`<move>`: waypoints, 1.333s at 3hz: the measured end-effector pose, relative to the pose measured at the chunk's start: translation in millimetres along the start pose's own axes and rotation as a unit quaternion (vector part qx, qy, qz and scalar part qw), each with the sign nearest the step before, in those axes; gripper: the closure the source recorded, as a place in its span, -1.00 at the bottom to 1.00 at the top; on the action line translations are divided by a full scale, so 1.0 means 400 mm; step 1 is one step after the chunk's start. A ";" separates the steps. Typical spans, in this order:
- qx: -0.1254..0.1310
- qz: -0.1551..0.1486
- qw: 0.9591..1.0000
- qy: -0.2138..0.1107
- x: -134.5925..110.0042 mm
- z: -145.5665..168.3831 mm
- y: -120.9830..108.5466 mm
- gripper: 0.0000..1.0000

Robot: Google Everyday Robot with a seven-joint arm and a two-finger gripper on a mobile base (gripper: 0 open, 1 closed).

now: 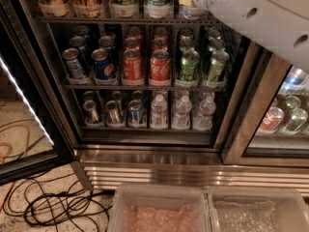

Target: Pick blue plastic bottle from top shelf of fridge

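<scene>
Fridge (145,156): steel base toward 6 o'clock. Top shelf (120,20): at 12 o'clock, showing only the lower parts of bottles; blue plastic bottle not distinguishable among them. White arm (260,18): at 1 o'clock, covering the shelf's right end. Gripper: beyond the top edge, grip state cannot be told. Soda cans (159,64): middle shelf.

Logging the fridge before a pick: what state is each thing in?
Left door: open, edge light lit.
Right door: shut.
Cans: upright.
Water bottles: upright, capped.
Top shelf: loaded with upright bottles, tops cut off.
Arm: across the top right corner.
Gripper: not in view; the arm's end sits by the top shelf bottles.
Bins: lidless.
</scene>
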State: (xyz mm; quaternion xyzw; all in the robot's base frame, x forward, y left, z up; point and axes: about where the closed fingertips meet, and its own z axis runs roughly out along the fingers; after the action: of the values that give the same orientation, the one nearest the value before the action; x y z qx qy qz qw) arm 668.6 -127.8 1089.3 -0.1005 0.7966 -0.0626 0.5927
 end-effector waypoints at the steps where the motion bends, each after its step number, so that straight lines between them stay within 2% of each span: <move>1: -0.004 0.014 1.000 0.004 -0.015 0.023 -0.011 -0.48; 2: -0.023 0.022 0.999 0.008 -0.026 0.035 0.007 -0.58; 3: -0.043 0.030 0.998 0.016 -0.034 0.046 0.024 -0.58; 4: -0.055 0.035 0.998 0.021 -0.037 0.052 0.039 -0.42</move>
State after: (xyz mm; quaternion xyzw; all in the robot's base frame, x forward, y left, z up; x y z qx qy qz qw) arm 691.4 -108.9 1093.6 -0.1038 0.8143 0.0001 0.5711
